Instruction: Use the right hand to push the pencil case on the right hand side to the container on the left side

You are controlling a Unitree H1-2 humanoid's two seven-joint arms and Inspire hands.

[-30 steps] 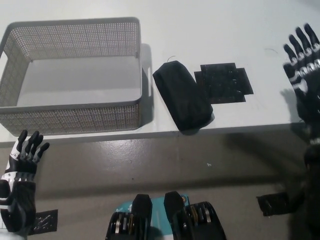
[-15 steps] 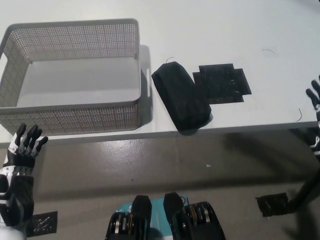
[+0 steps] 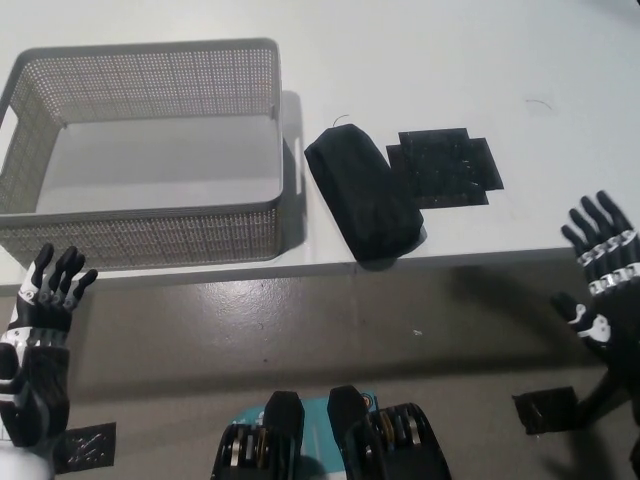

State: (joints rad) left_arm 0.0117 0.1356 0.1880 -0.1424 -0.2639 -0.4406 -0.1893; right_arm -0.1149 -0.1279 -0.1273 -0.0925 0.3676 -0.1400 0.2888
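White table [image 3: 450,60] above grey floor [image 3: 300,320]; black tape patches [image 3: 545,408] on floor

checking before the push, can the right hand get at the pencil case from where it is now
Probably yes. The right hand hangs open off the table's front edge, right of the pencil case. Only a flat black patch lies between them, nothing standing.

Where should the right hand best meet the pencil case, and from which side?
Meet the pencil case on its long right flank, coming from the right, palm flat. It lies slanted, near end at the table edge, with the basket to its left. The right hand is open, clear of it.
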